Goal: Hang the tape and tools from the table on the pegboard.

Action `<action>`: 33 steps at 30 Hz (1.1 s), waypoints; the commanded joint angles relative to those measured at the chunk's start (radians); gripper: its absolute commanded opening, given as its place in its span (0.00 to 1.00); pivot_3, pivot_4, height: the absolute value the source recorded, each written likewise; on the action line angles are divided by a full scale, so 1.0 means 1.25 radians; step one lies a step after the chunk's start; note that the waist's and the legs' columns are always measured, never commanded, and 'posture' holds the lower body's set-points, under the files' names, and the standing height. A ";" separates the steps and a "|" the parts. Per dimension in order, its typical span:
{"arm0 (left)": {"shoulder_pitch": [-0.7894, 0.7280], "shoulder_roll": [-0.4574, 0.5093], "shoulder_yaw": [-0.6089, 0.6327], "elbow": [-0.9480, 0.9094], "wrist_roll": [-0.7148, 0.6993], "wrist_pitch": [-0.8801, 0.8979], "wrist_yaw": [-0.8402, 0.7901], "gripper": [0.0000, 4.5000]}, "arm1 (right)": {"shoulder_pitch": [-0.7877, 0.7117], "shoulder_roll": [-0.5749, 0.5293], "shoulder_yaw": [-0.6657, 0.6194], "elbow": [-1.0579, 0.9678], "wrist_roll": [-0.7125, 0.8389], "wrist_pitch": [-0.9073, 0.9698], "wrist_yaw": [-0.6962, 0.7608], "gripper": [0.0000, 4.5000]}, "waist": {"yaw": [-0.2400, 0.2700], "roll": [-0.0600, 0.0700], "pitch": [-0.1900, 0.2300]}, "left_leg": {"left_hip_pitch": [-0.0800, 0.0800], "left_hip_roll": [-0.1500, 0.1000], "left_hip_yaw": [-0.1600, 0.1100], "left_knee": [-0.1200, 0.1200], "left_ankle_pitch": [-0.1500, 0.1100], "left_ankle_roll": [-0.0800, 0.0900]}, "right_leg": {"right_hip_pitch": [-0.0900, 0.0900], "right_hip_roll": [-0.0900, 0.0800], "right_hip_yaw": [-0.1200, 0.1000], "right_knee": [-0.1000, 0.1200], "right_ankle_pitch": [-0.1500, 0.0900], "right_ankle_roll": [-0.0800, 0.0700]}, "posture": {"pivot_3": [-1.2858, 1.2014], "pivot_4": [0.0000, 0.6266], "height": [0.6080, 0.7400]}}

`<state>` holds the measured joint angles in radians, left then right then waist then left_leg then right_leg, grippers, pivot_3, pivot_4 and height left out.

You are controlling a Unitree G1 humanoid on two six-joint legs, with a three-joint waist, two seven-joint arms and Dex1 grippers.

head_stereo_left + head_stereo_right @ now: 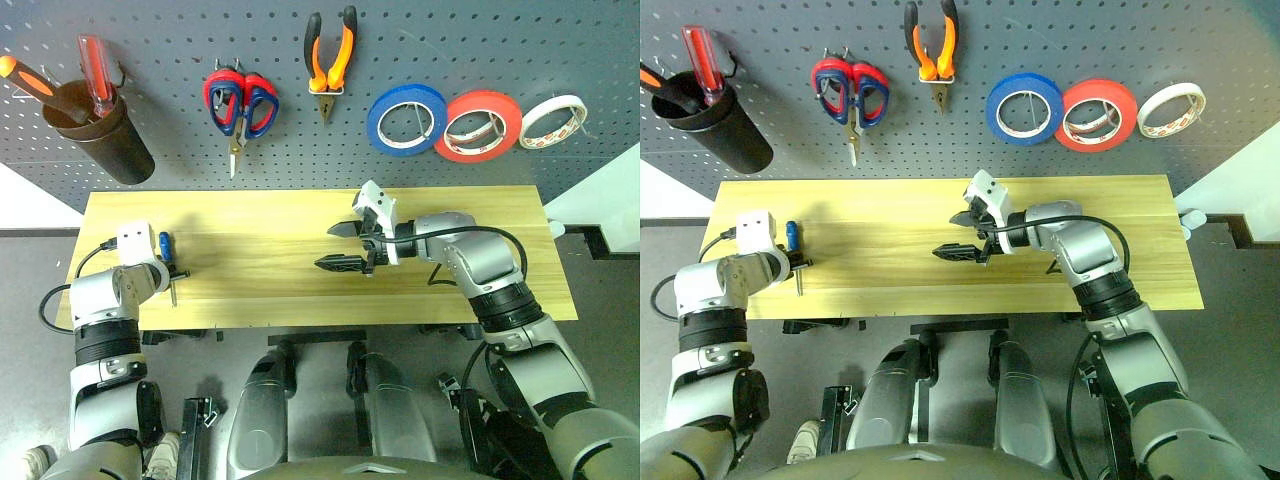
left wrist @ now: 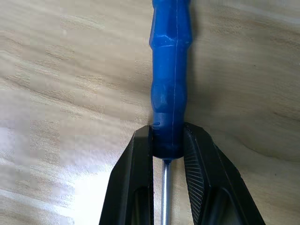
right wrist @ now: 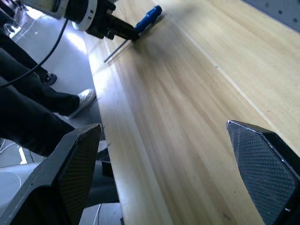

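The thin blue-handled screwdriver is clamped at its handle base by the left gripper, at 9 o'clock on the light wood-plank table. The right gripper is held wide open, empty, near centre.

Workshop (tool pegboard, workbench)
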<state>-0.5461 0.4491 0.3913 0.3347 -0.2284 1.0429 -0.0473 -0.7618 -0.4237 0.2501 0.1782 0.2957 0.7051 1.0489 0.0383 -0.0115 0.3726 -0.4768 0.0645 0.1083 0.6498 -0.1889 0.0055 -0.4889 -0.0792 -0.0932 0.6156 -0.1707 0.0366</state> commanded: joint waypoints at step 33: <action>0.393 0.071 0.027 -0.718 -0.102 -0.393 -0.298 0.12 | -0.093 -0.097 -0.187 -0.102 0.220 -0.079 0.199 1.00 | 0.001 -0.016 -0.098 | -0.003 0.001 0.003 -0.002 -0.001 -0.003 | 0.001 0.006 -0.003 -0.008 0.005 -0.002 | 0.56 0.14 0.93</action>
<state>-0.0530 0.5282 0.3949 -0.4930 -0.3473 0.6388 -0.3977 -0.8406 -0.5337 0.0523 0.0692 0.5451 0.6274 1.2884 0.0393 -0.0319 0.2506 -0.4802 0.0676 0.1114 0.6473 -0.1902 0.0017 -0.4839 -0.0679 -0.0974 0.5984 -0.1605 0.0319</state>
